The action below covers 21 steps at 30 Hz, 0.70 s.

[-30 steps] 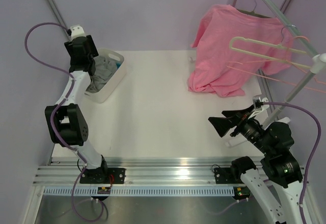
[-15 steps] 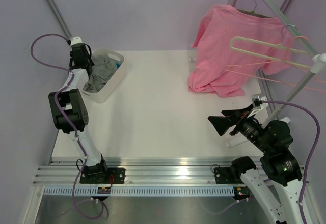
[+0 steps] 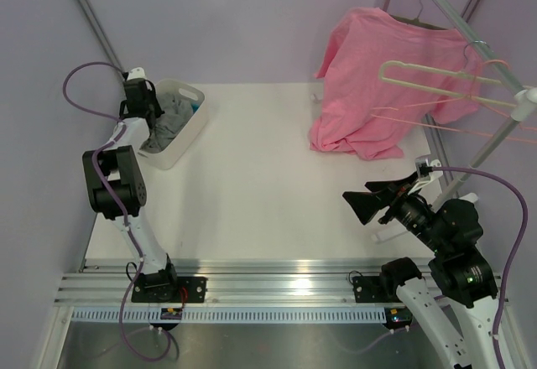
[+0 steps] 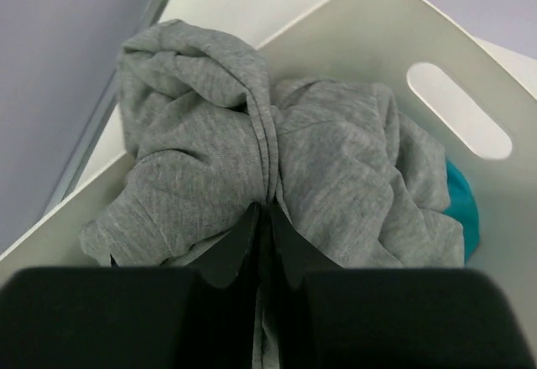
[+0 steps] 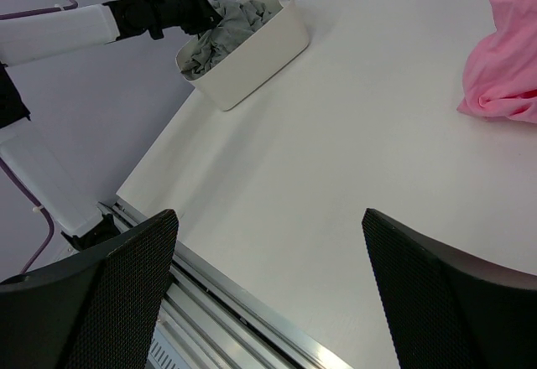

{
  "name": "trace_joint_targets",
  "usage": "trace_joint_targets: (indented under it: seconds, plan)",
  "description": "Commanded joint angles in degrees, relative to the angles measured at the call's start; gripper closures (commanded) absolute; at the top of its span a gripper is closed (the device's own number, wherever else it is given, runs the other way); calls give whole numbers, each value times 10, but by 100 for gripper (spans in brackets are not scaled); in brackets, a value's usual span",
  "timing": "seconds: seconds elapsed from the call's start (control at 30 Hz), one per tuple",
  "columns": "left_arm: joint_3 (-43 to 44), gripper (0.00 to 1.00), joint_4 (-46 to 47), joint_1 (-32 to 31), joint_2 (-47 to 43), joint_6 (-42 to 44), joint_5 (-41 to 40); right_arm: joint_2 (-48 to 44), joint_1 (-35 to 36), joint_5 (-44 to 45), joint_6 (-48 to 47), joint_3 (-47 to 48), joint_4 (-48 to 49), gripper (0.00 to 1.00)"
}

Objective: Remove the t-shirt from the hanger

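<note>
At ten o'clock, t-shirt (image 4: 336, 168) lay in bin (image 4: 377, 17), off the hanger (image 3: 436, 69); left gripper (image 4: 263, 210) pinched it, right gripper (image 5: 268, 218) gaped empty.

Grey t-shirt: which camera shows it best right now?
Left wrist: the grey t-shirt fills the frame, bunched in the white bin, a fold pinched by the left pincer. Top external shows a small grey patch, partly hidden by that pincer; right wrist shows it far off and small.
</note>
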Motion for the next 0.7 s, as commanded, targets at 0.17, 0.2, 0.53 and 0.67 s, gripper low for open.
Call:
trace_joint_targets:
  seconds: [0.17,0.2,0.53,0.67]
  plan:
    - [-16,86,38,-18,-1,45,166,-3,0,-3,-4,1,18,1]
    - [-13,85,33,-18,3,47,186,-3,0,-7,-5,2,18,1]
    - [-20,67,25,-24,-15,63,224,1,0,-11,-4,0,19,1]
    - [-24,19,47,-24,-72,41,176,5,1,-14,-4,0,20,1]
